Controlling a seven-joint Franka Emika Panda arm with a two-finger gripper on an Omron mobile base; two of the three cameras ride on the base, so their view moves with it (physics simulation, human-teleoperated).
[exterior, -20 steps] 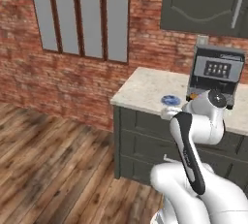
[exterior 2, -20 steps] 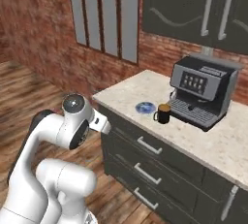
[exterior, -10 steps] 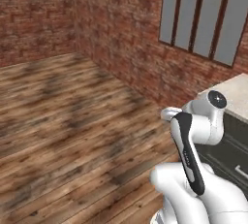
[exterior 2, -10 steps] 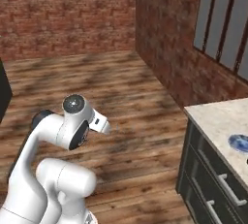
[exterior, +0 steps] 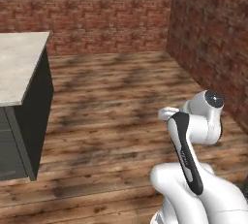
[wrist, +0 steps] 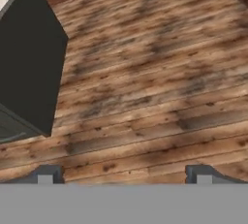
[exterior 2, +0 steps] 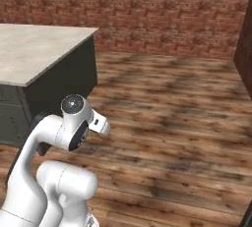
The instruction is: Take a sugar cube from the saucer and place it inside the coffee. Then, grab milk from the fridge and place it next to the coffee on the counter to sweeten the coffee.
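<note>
The counter (exterior: pixel 19 63), a beige top on a dark cabinet (wrist: pixel 29 68), stands at the left, well apart from the gripper (wrist: pixel 123 173). The gripper hangs over bare wooden floor (wrist: pixel 145 72), spread wide and holding nothing.

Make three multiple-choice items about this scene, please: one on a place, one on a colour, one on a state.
1. Where is the island counter in the right base view?
A. left
B. right
C. centre

2. What colour is the floor?
A. grey tile
B. brown wood
C. white

3. How are the jaws of the gripper?
A. shut on a cup
B. shut, holding nothing
C. open, holding nothing

Answers: 1 A, its pale top fills the left side. 2 B, brown planks run across. 3 C, in the hand view the fingertips stand far apart, with floor between.
</note>
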